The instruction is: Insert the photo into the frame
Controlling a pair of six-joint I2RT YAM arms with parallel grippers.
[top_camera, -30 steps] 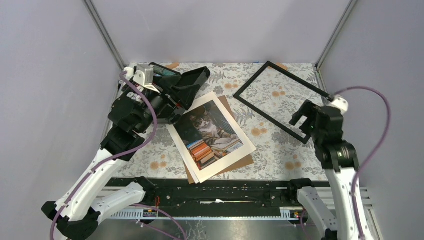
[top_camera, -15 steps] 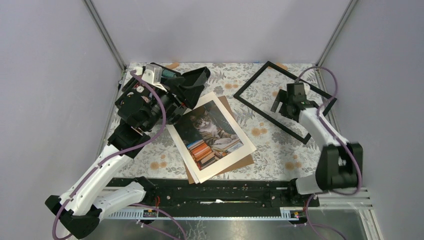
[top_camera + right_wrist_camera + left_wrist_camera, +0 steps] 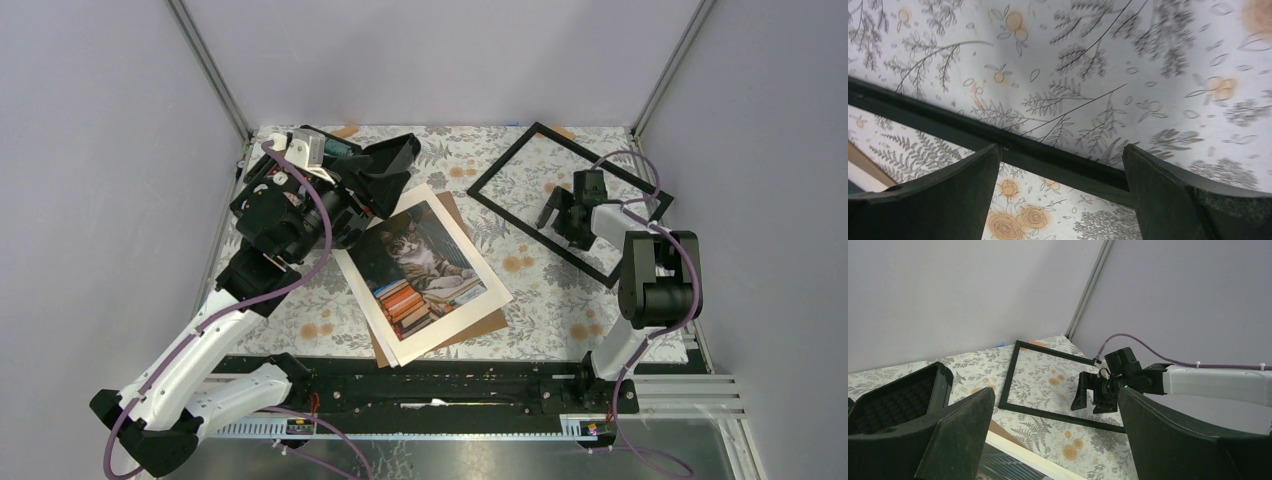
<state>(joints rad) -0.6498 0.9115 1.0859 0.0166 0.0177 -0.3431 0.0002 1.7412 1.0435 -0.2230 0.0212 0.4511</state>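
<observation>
Top external view: the rectangular paper photo [image 3: 425,270] of a tabby cat among stacked books, white-bordered, lies face up and askew at the middle of the table. It rests on a plain brown backing board [image 3: 482,326] that peeks out at its far and near edges. The thin black rectangular frame [image 3: 505,157] lies flat at the far right, apart from the photo, with the floral tablecloth [image 3: 540,320] showing through its opening. The right gripper [image 3: 562,222] hangs over the frame's near-left rail with jaws spread wide, holding nothing. Whether it touches the rail cannot be told. The left gripper [image 3: 385,180], also gaping and empty, hovers by the photo's far-left corner.
</observation>
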